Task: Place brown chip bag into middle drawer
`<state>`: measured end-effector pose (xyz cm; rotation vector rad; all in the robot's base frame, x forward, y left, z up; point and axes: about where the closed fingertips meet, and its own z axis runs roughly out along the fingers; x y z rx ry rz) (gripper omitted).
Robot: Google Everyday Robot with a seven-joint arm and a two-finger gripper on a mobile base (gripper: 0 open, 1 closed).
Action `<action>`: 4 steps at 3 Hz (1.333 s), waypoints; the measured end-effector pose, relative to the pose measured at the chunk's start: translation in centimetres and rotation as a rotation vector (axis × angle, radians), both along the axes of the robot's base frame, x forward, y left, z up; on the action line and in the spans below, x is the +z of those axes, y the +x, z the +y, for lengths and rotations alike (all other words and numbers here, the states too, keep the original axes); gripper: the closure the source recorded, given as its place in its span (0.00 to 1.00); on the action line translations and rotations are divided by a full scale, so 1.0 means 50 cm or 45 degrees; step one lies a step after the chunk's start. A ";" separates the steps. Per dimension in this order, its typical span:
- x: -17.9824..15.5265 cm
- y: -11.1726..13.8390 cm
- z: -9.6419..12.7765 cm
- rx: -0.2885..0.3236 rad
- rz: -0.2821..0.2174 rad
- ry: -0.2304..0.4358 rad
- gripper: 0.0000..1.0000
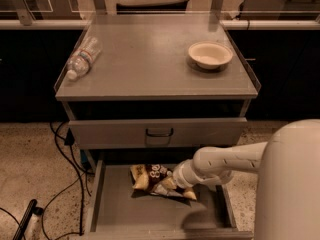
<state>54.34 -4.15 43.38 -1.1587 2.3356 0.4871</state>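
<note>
- Grey cabinet top [150, 79]: clear plastic bottle [82, 56] lying along the left edge; white bowl [210, 55] near the right edge, about midway front to back.
- Drawer front [110, 133] with dark handle: closed, just under the top.
- Middle drawer [150, 214]: pulled open below it.
- Brown chip bag [152, 174]: inside the drawer, near the rear edge, about centre; long axis left to right.
- Gripper [175, 181]: at the bag's right end, arm entering from the right edge. It is holding the bag.
- Judgement: the bag extends leftward from the gripper, so I would retreat rightward.
</note>
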 end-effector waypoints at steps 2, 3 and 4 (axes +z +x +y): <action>-0.015 0.043 -0.003 -0.016 -0.029 -0.004 0.85; -0.015 0.043 -0.003 -0.016 -0.029 -0.004 0.63; -0.015 0.043 -0.003 -0.016 -0.029 -0.004 0.38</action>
